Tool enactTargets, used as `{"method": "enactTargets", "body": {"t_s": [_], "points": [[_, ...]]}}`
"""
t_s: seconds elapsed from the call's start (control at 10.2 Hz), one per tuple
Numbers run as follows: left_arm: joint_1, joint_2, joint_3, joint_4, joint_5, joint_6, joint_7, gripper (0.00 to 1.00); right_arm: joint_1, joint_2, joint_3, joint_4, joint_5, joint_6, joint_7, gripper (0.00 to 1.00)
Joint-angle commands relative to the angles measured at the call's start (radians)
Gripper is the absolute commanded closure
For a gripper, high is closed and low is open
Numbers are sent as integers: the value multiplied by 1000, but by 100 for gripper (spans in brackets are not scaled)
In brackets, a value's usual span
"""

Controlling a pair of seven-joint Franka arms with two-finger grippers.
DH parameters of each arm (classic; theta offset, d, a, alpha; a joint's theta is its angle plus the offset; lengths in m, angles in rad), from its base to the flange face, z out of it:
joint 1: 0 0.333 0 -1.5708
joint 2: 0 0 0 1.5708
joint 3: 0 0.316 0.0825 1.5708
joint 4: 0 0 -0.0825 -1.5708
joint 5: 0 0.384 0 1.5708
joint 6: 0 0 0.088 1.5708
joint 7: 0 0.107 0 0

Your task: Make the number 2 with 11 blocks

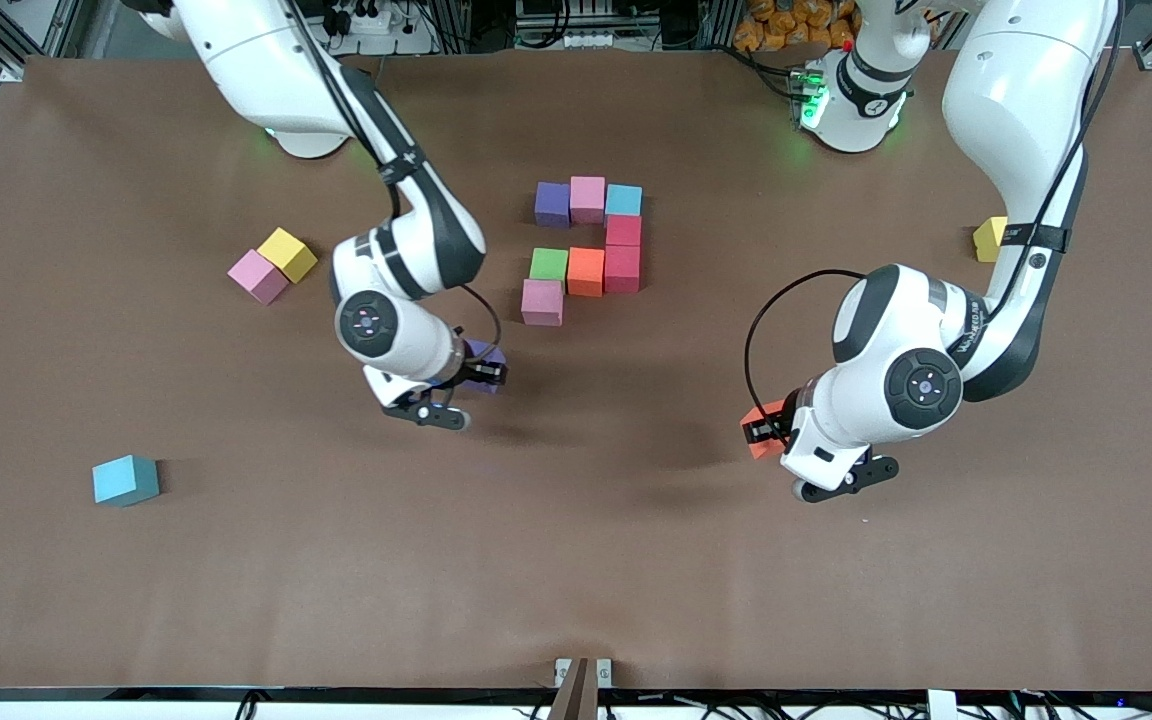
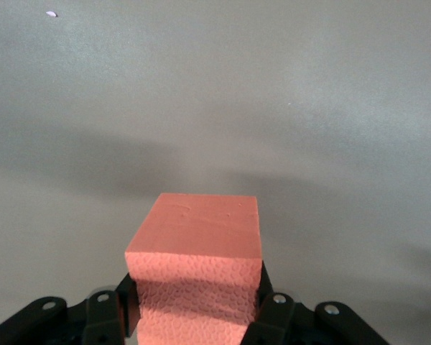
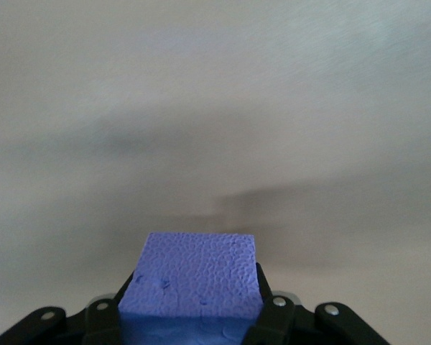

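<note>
The unfinished number 2 [image 1: 586, 250] lies mid-table: a purple, pink and light blue row, two red cubes, then orange, green and a pink cube [image 1: 542, 302] nearest the front camera. My right gripper [image 1: 488, 373] is shut on a purple block [image 1: 489, 355], held over bare table by that pink cube; the right wrist view shows the block [image 3: 192, 277] between the fingers [image 3: 271, 316]. My left gripper [image 1: 758, 430] is shut on an orange-red block [image 1: 764, 415] over bare table toward the left arm's end; it shows at the bottom middle of the left wrist view [image 2: 194, 266].
A loose pink cube [image 1: 257, 276] and a yellow cube [image 1: 288, 254] touch toward the right arm's end. A light blue cube [image 1: 125, 480] lies nearer the front camera there. Another yellow cube [image 1: 990, 238] sits beside the left arm.
</note>
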Motion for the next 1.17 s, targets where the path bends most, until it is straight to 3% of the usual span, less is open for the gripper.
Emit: {"method": "enactTargets", "body": {"t_s": [0.0,1.07], "points": [[5,-2,6,8,-26,1,-11,100,41,67,-6,61,8,28,22,73],[22,-2,11,5,-27,1,-6,100,163,73,-6,2,11,48,31,73]]}}
